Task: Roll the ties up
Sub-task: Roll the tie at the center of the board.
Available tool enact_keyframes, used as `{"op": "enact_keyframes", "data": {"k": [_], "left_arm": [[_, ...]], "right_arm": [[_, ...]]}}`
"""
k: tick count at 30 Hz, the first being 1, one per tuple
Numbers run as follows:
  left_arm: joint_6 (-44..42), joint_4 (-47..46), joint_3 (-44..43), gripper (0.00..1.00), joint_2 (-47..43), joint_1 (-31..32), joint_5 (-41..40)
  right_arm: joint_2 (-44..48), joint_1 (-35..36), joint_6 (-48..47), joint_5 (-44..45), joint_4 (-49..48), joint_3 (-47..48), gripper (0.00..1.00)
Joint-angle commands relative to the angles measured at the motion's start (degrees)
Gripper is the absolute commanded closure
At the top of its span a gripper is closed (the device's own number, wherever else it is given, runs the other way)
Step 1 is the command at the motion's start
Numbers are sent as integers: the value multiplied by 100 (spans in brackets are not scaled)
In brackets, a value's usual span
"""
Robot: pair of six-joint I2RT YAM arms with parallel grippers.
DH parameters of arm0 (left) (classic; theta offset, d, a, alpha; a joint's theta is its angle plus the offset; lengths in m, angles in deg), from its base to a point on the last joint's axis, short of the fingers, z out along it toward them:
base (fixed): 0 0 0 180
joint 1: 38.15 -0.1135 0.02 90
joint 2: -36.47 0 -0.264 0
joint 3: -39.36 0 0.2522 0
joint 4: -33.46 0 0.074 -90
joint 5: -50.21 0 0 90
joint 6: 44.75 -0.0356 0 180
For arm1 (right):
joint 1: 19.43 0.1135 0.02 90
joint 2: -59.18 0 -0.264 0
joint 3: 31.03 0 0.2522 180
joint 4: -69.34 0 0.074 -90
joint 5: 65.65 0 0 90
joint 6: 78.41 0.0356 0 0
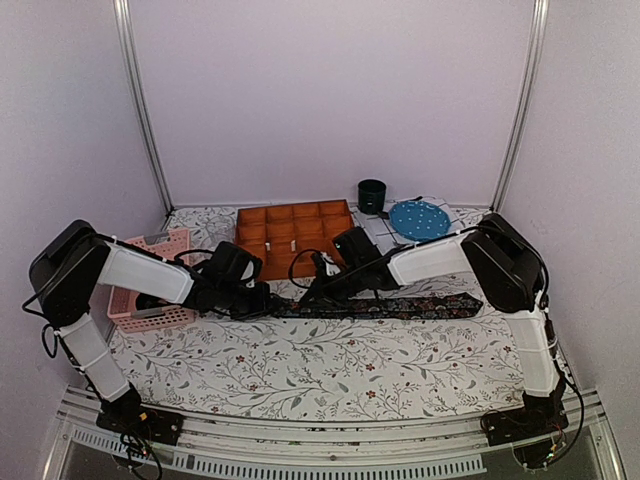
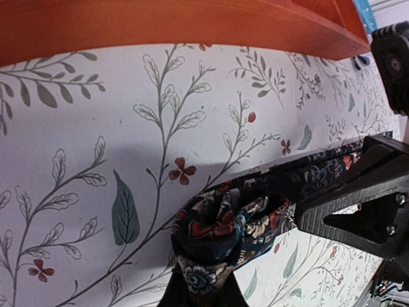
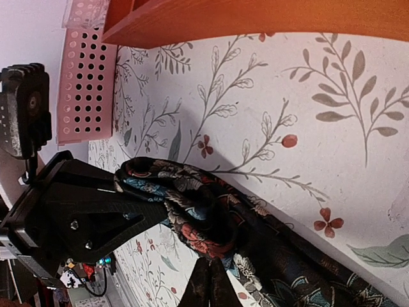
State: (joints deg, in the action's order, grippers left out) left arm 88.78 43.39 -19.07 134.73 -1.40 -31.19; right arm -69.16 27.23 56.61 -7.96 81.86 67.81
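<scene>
The floral-print worktop (image 1: 330,370) carries one tie (image 1: 420,305), the only one these views show. It stretches across the middle of the top view, from just left of centre out to its pointed end at centre right. Nearly all of that length lies flat and unrolled. Only the left end has been gathered, into a small, loose bundle (image 2: 217,227) of a fold or two that sits low in the centre of the left wrist view. It is not yet a tidy coil. By this judgement the task is in its first stage: the roll has been started, the long run of fabric to the right remains to be wound in, and no finished roll is visible anywhere.

The left end effector (image 2: 201,291), at the bottom edge of its own view, has its fingers together and pinched on the bundle's near side. The right end effector (image 3: 208,284), at the bottom of its view, is closed as well. Its tips are pressed into the folded fabric just beside the bundle and seem to nip a fold, though the cloth hides the exact contact.
</scene>
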Motion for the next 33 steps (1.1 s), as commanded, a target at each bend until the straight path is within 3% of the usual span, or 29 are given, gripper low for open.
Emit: {"op": "enact_keyframes", "data": {"k": [1,17,33], "left_arm": [[-64,129,-95,100,-104,65,-63],[-76,199,-123,100,-267,137,-76],[-500,903,-962,100,-30,806,-769]], "right_arm": [[-559,46,13,-90,13,151,98],[-1150,105,42,-117,123,435,99],[-1268,142,209,-137,-32,492,100]]}}
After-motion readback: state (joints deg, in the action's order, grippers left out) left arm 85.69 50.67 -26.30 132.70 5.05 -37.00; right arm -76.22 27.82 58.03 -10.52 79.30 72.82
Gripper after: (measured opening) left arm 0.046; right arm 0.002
